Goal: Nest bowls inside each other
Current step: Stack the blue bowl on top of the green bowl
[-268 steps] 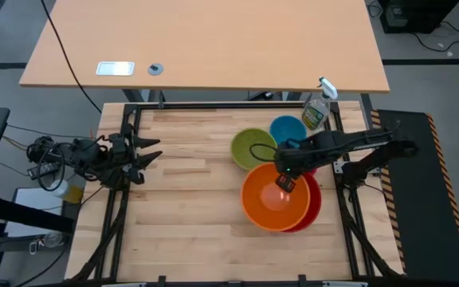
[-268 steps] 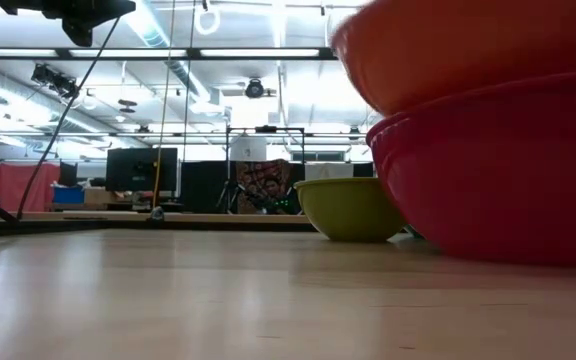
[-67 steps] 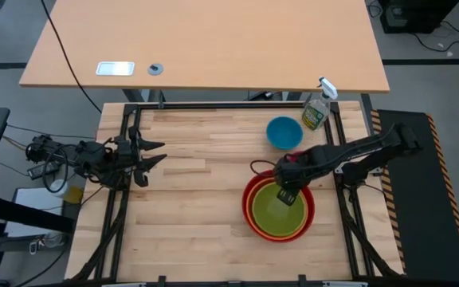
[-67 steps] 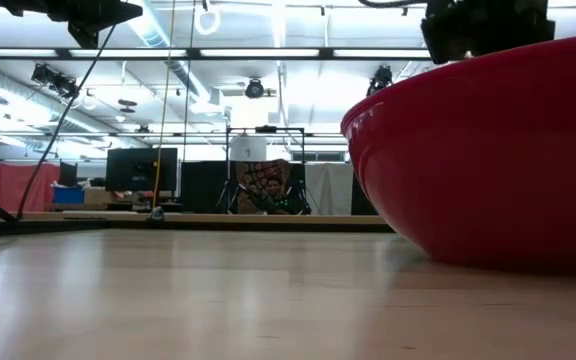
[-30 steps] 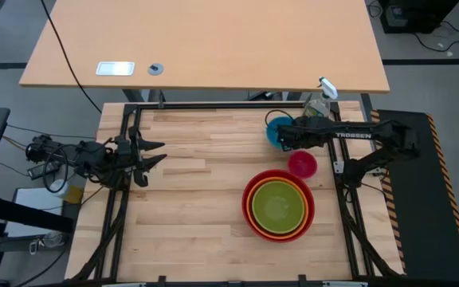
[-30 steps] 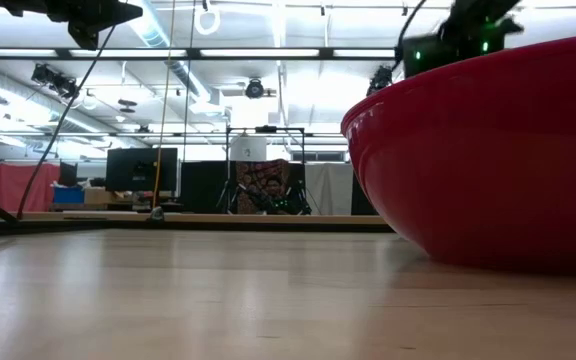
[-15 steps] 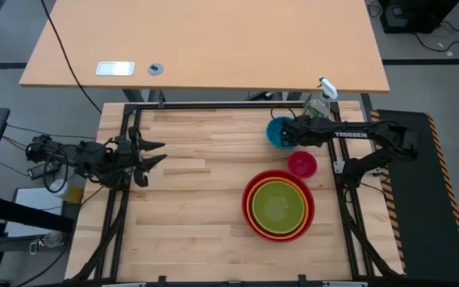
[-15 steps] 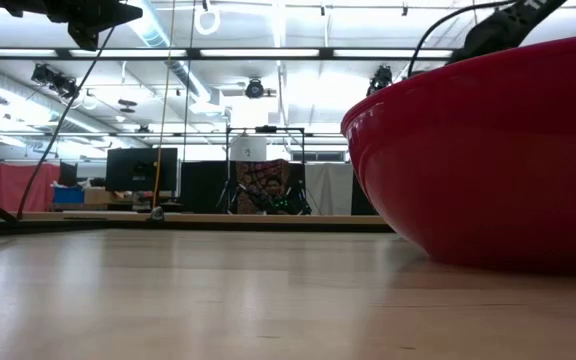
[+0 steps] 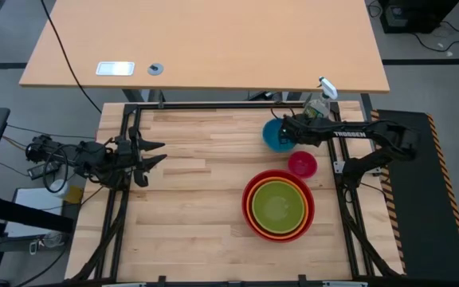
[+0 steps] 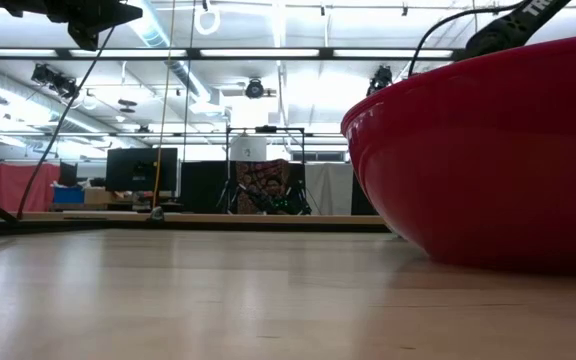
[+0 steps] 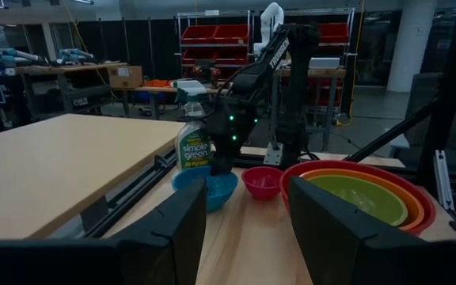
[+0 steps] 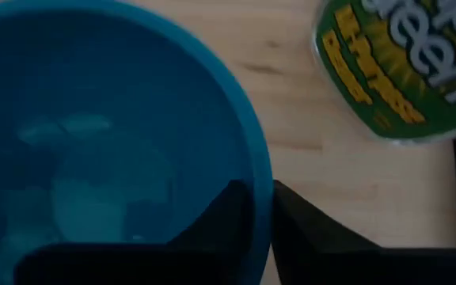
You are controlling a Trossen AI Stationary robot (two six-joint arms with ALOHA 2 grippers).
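Right gripper (image 9: 287, 133) is at the blue bowl (image 9: 276, 134), around 1 o'clock from table centre in the overhead view. The right wrist view shows its fingers (image 12: 236, 210) pinched nearly together over the bowl's rim (image 12: 253, 170), one inside the wall and one outside, so it has the rim clamped. The spray bottle (image 9: 317, 109) stands just beside that bowl, at the bowl's 2 o'clock.

Pink bowl (image 9: 302, 163) sits alone at about 3 o'clock, apart from the blue one and just beside the stack. Stack at 4 o'clock: green bowl (image 9: 277, 204) inside orange bowl (image 9: 252, 206) inside red bowl (image 9: 245, 196). In the low view the red wall (image 10: 488, 160) fills the right side.

Left gripper (image 9: 151, 154) is parked at 9 o'clock off the table's edge, fingers (image 11: 169, 229) part open, holding nothing.
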